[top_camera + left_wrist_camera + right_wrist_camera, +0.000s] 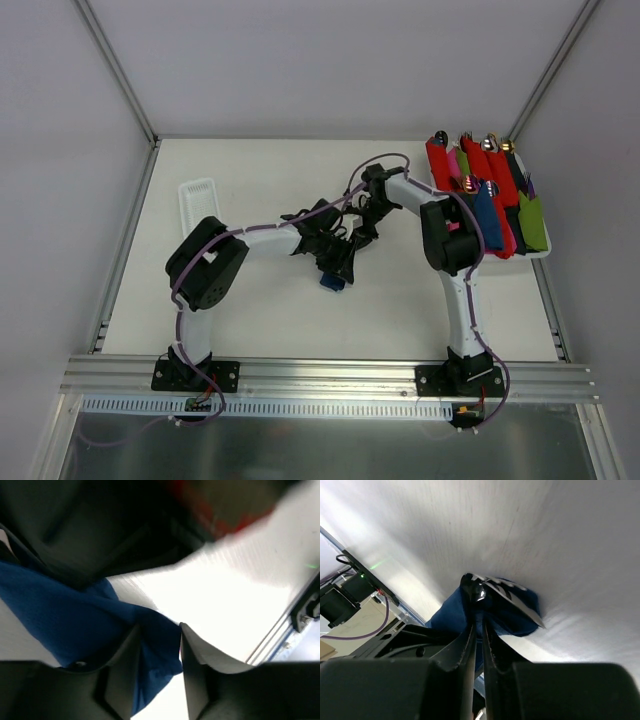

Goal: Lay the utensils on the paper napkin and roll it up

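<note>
Near the middle of the surface [250, 180], the bunched dark blue paper napkin [333, 283] sits loose between the parted left gripper [157, 630] jaws. The right gripper [478, 622] jaws, nearly together, pinch its other side, where the shiny utensils [502, 587] poke out.

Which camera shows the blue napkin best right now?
Left wrist: the blue napkin is large and close, between the left hand's parted fingers. Right wrist shows one bunched end with a utensil; the top view shows only a scrap.

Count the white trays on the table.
2. A narrow ribbed tray lies far left; a wider tray at far right holds coloured napkin rolls. Others may be hidden from view.
</note>
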Action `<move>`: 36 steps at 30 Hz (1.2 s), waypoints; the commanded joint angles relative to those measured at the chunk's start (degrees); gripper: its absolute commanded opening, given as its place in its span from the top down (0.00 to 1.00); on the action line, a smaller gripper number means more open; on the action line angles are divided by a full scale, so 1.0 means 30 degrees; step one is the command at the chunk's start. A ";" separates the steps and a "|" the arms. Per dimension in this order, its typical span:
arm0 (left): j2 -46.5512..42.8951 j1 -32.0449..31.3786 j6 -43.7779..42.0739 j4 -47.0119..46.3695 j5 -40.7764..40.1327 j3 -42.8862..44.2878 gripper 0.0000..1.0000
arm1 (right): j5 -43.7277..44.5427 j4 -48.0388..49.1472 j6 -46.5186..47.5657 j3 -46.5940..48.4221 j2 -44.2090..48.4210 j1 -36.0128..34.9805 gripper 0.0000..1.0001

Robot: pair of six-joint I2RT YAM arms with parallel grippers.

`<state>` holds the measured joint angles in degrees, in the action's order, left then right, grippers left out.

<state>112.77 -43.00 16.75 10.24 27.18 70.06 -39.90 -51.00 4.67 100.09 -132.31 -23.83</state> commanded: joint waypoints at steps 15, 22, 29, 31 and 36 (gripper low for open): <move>-0.0118 0.0858 -0.0896 0.0454 0.1925 -0.2435 0.45 | -0.4834 0.0390 0.0524 0.1647 0.1858 0.0303 0.91; -0.0793 0.0858 -0.0956 -0.0395 0.2542 -0.3168 0.44 | -0.4075 0.0419 0.0758 -0.0023 0.1361 -0.1019 0.94; -0.0998 0.0858 -0.0868 -0.0718 0.2601 -0.3374 0.44 | -0.2698 0.0390 0.1256 -0.0259 0.0569 -0.1634 0.95; -0.0969 0.0858 -0.0780 -0.0805 0.2630 -0.3374 0.44 | -0.2142 0.0390 0.1432 -0.0259 0.0656 -0.1722 0.95; -0.1085 0.0916 -0.0692 -0.1098 0.2835 -0.3578 0.46 | -0.0765 0.0477 0.1814 -0.0610 0.1621 -0.1694 0.96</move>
<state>108.31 -40.01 17.15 6.59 38.59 61.32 -45.56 -48.21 8.75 99.18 -130.56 -25.52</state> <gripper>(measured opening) 0.543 0.045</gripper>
